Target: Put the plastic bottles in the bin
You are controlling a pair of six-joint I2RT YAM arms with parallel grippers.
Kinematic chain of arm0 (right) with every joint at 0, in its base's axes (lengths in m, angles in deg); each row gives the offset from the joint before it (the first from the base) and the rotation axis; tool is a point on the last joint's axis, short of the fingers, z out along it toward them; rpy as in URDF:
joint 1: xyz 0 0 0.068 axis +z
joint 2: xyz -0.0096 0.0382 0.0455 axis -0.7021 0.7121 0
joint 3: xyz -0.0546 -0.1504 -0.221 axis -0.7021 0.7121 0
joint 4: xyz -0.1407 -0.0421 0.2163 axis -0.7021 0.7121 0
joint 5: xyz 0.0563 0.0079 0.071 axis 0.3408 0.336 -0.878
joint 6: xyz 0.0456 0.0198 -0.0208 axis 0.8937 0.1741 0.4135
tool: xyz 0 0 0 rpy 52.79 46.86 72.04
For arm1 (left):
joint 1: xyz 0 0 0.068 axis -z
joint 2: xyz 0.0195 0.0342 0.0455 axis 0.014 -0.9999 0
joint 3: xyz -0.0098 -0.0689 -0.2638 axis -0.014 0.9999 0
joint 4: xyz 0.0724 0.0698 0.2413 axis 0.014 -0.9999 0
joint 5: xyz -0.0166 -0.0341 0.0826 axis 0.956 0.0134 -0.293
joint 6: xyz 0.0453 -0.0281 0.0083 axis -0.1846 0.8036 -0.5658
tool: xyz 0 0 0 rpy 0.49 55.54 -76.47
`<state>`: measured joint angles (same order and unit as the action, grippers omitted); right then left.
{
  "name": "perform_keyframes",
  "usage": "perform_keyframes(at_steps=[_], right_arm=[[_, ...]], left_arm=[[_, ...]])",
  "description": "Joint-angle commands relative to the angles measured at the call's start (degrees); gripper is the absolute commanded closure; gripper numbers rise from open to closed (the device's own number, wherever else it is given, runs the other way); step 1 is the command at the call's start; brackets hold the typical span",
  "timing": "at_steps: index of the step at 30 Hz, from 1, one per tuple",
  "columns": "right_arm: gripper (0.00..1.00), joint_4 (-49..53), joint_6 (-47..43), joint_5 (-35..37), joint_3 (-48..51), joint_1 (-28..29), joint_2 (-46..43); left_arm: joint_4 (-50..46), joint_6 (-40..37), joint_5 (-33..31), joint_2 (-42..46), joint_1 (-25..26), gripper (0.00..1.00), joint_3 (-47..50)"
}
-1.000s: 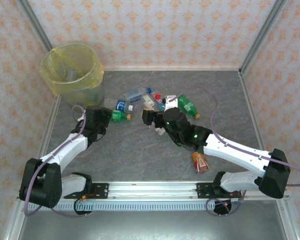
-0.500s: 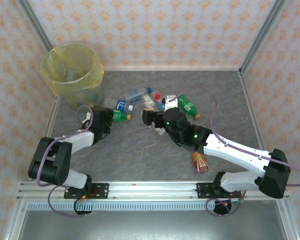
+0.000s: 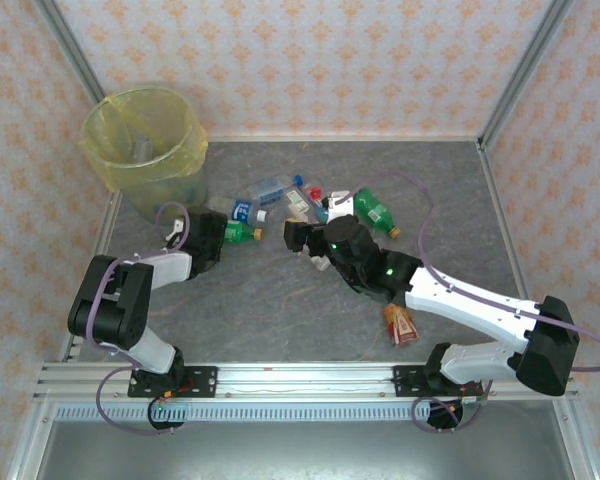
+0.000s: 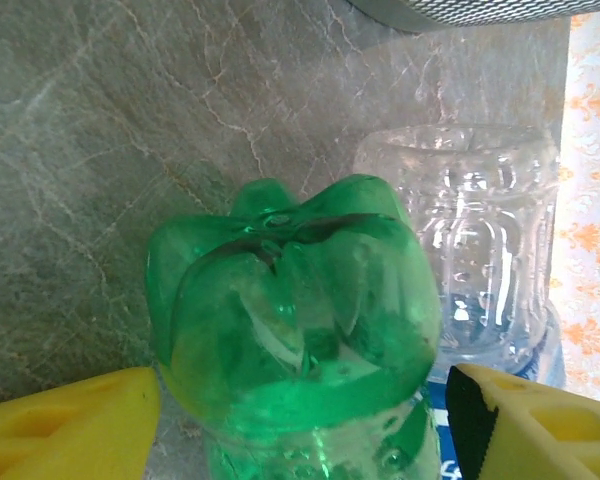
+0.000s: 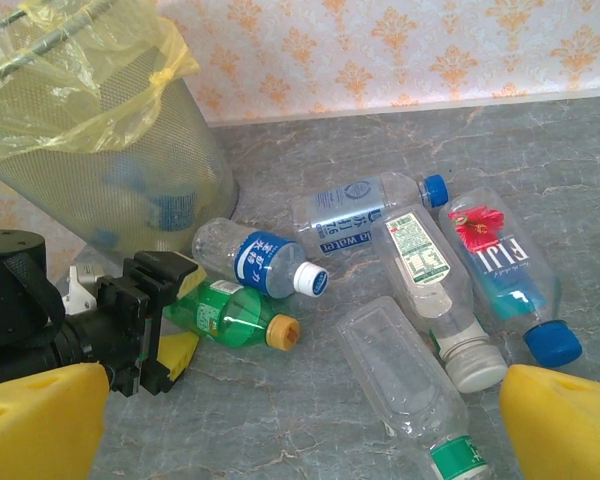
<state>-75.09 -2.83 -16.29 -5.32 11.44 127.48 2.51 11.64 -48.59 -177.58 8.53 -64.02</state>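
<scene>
A green bottle (image 3: 235,232) with a yellow cap lies on its side on the grey table. My left gripper (image 3: 210,236) straddles its base (image 4: 290,300) with its yellow fingers (image 4: 70,420) close on either side. A narrow gap shows at the right finger, so the left gripper (image 4: 298,392) is open. The right wrist view shows the same bottle (image 5: 230,315) between those fingers (image 5: 180,272). My right gripper (image 3: 298,236) hangs open and empty (image 5: 302,400) near the pile. The bin (image 3: 145,140), lined with a yellow bag (image 5: 100,150), stands at the back left.
A clear bottle with a blue label (image 5: 260,262) lies touching the green one. Several more bottles (image 5: 425,270) lie in a cluster to the right, with a flat clear one (image 5: 405,380) nearest. Another green bottle (image 3: 373,212) lies further right. An orange-red bottle (image 3: 401,324) lies by the right arm.
The left arm has folded in, its elbow swinging away from the left edge, while its gripper stayed at the green bottle's base. The right arm has not moved.
</scene>
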Motion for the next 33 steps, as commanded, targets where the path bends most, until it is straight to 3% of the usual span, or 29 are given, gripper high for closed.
perform_keyframes(at_steps=[1,8,14,27,33], right_arm=[[0.0,1.1,-0.8,1.7,-1.2,-0.3,0.1],[0.0,1.3,-0.6,1.2,-1.4,-0.3,0.4],[0.0,1.7,-0.1,0.6,-1.2,-0.3,0.3],[0.0,1.1,0.7,-0.9,-1.4,-0.3,0.0],[0.0,0.5,0.4,-1.7,-2.2,-0.3,0.0]], left_arm=[[1.4,-1.3,-0.9,-1.5,-0.6,0.24,-1.6],[3.1,-1.8,0.5,-4.6,-1.0,0.27,-2.1],[3.3,-3.1,0.8,-3.7,-1.6,0.49,-1.7],[-4.8,-4.2,2.6,11.3,-1.0,0.51,1.1],[-11.0,-4.3,2.5,20.0,2.0,0.52,1.6]])
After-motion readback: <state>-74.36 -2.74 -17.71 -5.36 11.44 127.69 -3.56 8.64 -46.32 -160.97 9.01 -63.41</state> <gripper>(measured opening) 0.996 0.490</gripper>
